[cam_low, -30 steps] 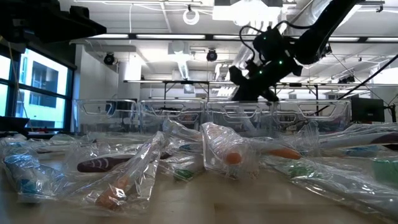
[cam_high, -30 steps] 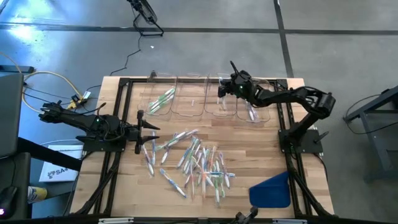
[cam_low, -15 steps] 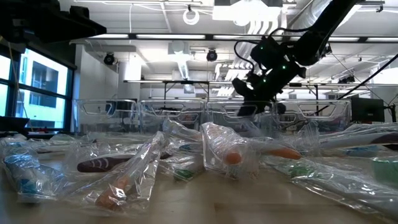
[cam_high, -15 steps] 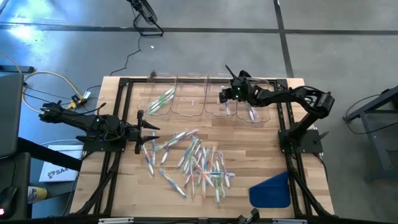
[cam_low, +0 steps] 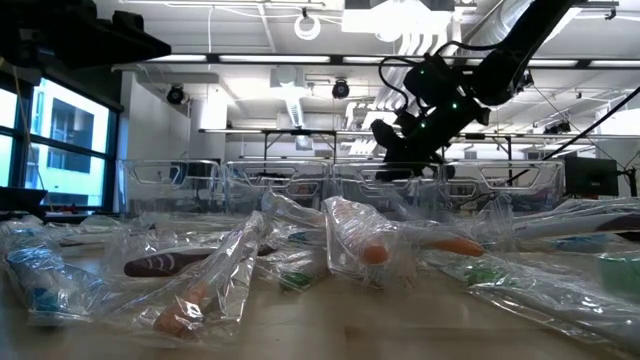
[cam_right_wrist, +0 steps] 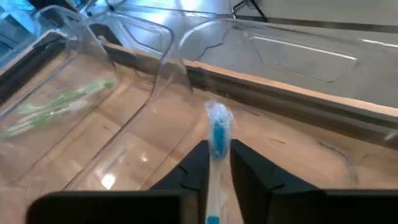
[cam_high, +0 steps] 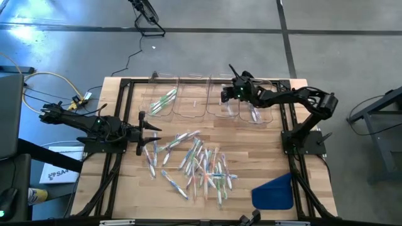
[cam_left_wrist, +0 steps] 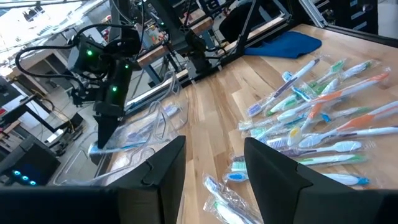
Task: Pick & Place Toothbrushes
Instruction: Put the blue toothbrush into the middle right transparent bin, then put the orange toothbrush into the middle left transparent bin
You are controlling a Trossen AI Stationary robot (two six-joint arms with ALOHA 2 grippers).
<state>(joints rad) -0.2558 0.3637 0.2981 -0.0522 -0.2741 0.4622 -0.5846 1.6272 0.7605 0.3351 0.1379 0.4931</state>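
A loose heap of wrapped toothbrushes (cam_high: 198, 163) lies on the wooden table's middle. Along the far edge stand several clear bins (cam_high: 188, 103). The leftmost bin holds green toothbrushes (cam_high: 164, 100), and the rightmost holds some brushes (cam_high: 254, 114). My right gripper (cam_high: 225, 95) hangs over the second bin from the right, with a blue toothbrush (cam_right_wrist: 217, 130) in a clear wrapper between its fingers. My left gripper (cam_high: 147, 132) stands open and empty over the table's left side, beside the heap. My right gripper has the blue toothbrush's handle (cam_right_wrist: 214, 180) between its two fingers, which lie along the brush. The fingers slant down from the table's right toward the far bins. The wrapped head (cam_right_wrist: 217, 118) sticks out past the fingertips, above the bin's floor.
A blue flat cloth (cam_high: 274, 191) lies at the table's near right corner. A black frame (cam_high: 125, 85) borders the tabletop. The clear bin walls (cam_right_wrist: 168, 56) rise close around my right gripper. Bare wood lies between the bins and the heap.
My right gripper has tipped downward and sunk a little toward the bins, carrying the blue toothbrush with it.
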